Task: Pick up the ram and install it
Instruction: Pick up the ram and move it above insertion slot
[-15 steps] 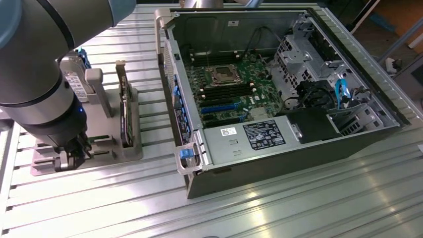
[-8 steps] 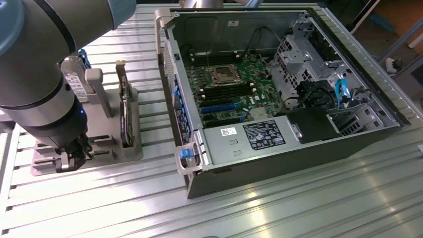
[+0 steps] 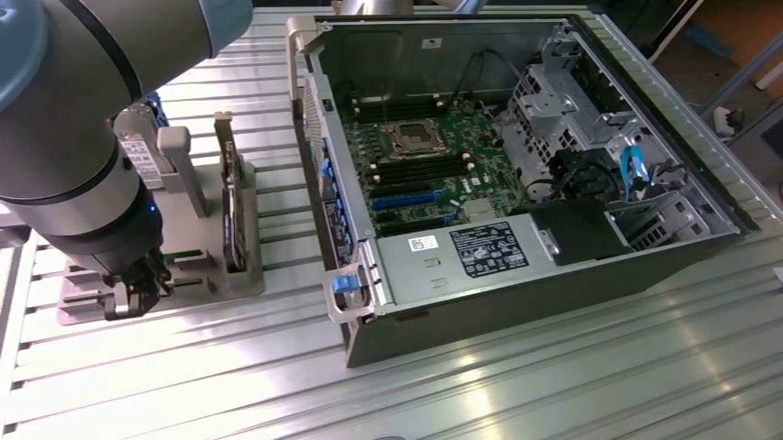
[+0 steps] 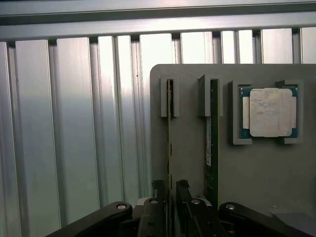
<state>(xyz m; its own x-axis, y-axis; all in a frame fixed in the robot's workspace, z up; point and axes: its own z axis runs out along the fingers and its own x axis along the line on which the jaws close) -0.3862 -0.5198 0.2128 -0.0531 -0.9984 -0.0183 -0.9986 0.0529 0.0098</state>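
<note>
Pickup is barely begun: the ram (image 4: 170, 138) stands on edge in its slot in the grey holder (image 4: 256, 173), not yet lifted. The gripper (image 4: 170, 192) is lowered over the middle of it. Its black fingers (image 4: 183, 190) are spread, one on each side of the stick, and as far as I can tell they are not pinching it. Seating it in the open computer case (image 3: 514, 302) is all left to do, and so is the grasp itself.

The ram is a thin, flat board seen edge-on, greenish-brown. A second stick (image 4: 212, 148), greener and with a pale label, stands in the neighbouring slot. Beside that, a processor chip (image 4: 269, 112) with a dull metal lid lies in its own square pocket. The holder looks like matte moulded plastic. It rests on a table (image 4: 74, 138) of ribbed, shiny aluminium slats. Inside the case, the green motherboard (image 3: 428, 174) lies exposed.
</note>
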